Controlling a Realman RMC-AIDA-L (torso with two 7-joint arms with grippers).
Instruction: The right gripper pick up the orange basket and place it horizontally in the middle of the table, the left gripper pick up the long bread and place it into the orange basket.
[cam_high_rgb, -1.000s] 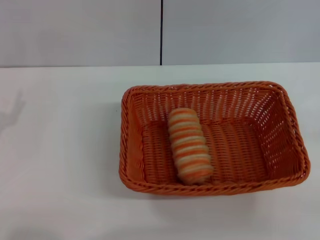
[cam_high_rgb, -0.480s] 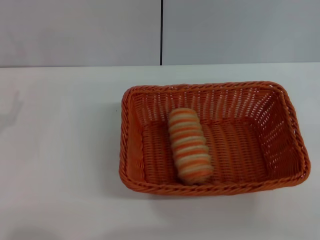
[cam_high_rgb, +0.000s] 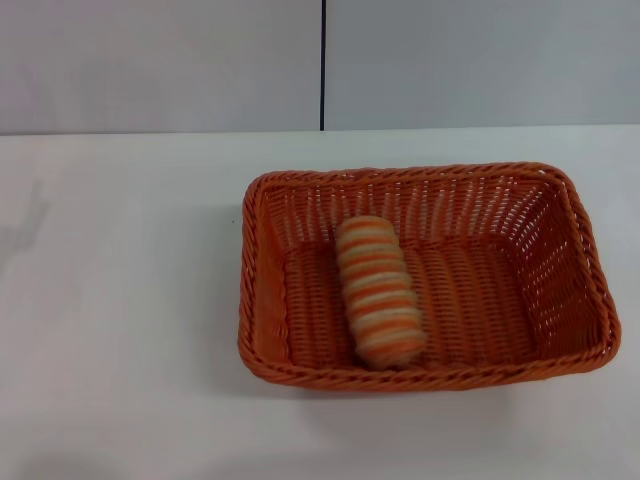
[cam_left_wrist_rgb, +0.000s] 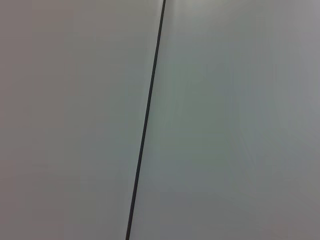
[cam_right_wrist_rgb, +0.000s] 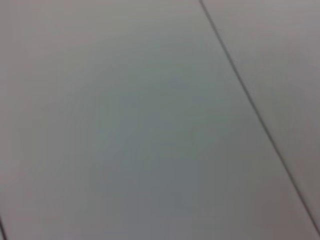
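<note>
The orange basket (cam_high_rgb: 520, 270) lies lengthwise across the white table (cam_high_rgb: 120, 300), a little right of the middle in the head view. Inside it rests the long bread (cam_high_rgb: 378, 292), striped orange and cream, lying on the basket floor near its left part and pointing from the back wall toward the front rim. Neither gripper shows in any view. Both wrist views face only a grey wall panel with a dark seam.
A grey wall (cam_high_rgb: 160, 60) with a vertical dark seam (cam_high_rgb: 323, 60) stands behind the table's far edge. Bare white tabletop stretches left of the basket and along the front.
A faint shadow at the table's left edge shifts slightly. The basket and bread have not moved.
</note>
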